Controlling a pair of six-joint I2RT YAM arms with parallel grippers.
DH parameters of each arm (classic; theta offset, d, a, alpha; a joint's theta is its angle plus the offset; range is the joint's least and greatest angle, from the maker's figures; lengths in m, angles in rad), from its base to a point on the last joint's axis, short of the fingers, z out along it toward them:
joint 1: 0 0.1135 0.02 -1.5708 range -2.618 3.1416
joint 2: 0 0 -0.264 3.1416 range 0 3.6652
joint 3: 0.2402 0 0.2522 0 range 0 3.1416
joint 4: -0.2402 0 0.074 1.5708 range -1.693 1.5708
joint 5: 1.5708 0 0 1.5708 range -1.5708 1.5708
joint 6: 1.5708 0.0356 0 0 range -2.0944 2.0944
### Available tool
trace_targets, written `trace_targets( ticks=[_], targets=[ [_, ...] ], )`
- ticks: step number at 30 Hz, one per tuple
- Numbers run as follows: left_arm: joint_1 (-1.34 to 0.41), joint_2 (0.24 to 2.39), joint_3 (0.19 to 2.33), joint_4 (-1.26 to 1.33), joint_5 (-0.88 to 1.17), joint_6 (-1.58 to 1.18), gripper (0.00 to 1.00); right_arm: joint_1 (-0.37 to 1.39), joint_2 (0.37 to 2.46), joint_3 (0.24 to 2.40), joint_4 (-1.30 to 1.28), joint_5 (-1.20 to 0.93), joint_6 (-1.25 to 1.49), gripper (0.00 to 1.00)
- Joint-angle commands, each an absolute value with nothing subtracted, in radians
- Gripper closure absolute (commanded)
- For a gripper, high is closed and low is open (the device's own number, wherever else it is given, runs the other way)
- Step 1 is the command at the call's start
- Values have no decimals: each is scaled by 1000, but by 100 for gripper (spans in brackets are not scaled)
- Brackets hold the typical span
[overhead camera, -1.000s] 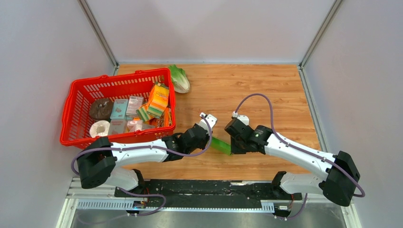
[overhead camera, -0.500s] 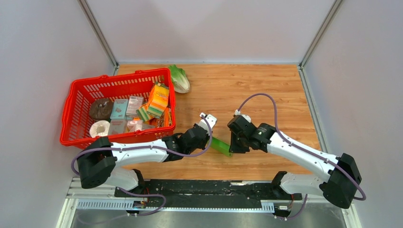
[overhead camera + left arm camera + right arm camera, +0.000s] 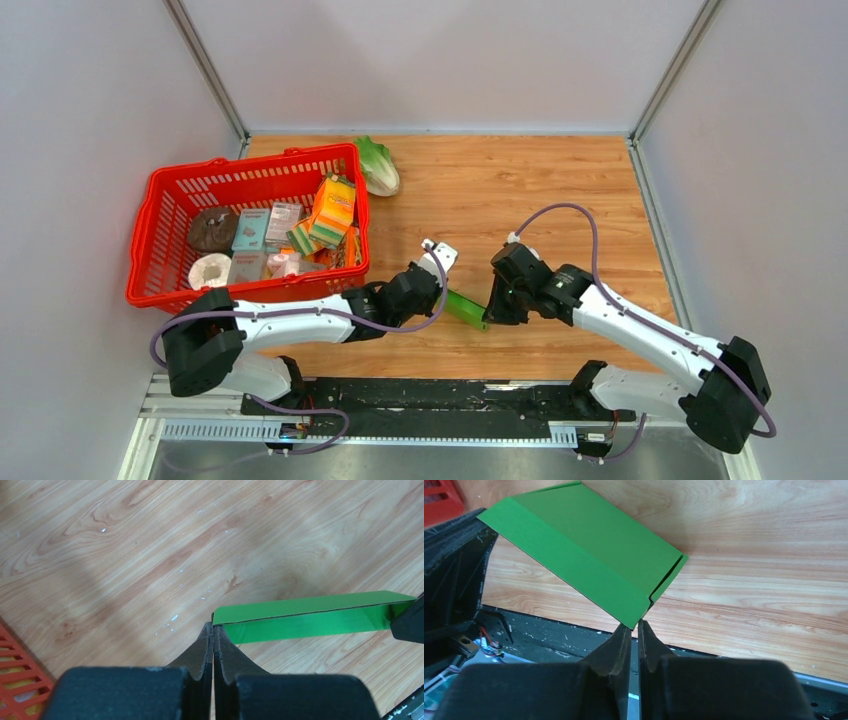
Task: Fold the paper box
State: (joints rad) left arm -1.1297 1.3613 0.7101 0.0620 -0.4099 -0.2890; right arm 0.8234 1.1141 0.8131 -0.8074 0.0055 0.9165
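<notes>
Paper box (image 3: pixel 463 306) mostly hidden, top view.

Left arm (image 3: pixel 290 320) and right arm (image 3: pixel 640 330): white link shells, black joint housings, and large black shoulder blocks (image 3: pixel 200 355) at 7 and 5 o'clock of the top view. One grey-purple cable (image 3: pixel 562 206) runs exposed along each arm to a small white connector block (image 3: pixel 440 252) at the wrist. Left hand (image 3: pixel 449 292) and right hand (image 3: pixel 489 315): matte black, with fingers (image 3: pixel 200 655) tapering to thin tips.

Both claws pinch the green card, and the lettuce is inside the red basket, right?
No: the top view shows the lettuce on the table beside the red basket. The left gripper and right gripper do pinch the paper box.
</notes>
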Motion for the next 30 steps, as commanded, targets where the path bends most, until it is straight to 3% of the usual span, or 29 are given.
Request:
trace_targets(
  ticks=[1, 4, 8, 14, 19, 23, 26, 30],
  targets=[
    [-1152, 1373, 739, 67, -379, -290, 100, 795, 1055, 789, -677, -37, 1002, 92],
    [-1155, 1376, 739, 67, -382, -291, 100, 770, 1040, 770, -655, -72, 1020, 98],
    [-1158, 1373, 736, 66, -387, -291, 100, 755, 1035, 750, -647, -86, 1019, 98],
    [-1158, 1373, 738, 63, -399, -287, 100, 755, 1068, 750, -716, -69, 959, 80],
    [-1160, 1385, 736, 66, -402, -288, 100, 756, 1077, 801, -805, -14, 870, 76],
    [-1158, 1387, 736, 66, -405, -290, 100, 756, 1057, 796, -778, -44, 835, 61],
    [-1158, 1384, 733, 63, -408, -291, 100, 755, 1051, 805, -778, -31, 812, 55],
    [-1158, 1379, 733, 61, -408, -290, 100, 753, 1072, 813, -772, -17, 782, 57]
  ],
)
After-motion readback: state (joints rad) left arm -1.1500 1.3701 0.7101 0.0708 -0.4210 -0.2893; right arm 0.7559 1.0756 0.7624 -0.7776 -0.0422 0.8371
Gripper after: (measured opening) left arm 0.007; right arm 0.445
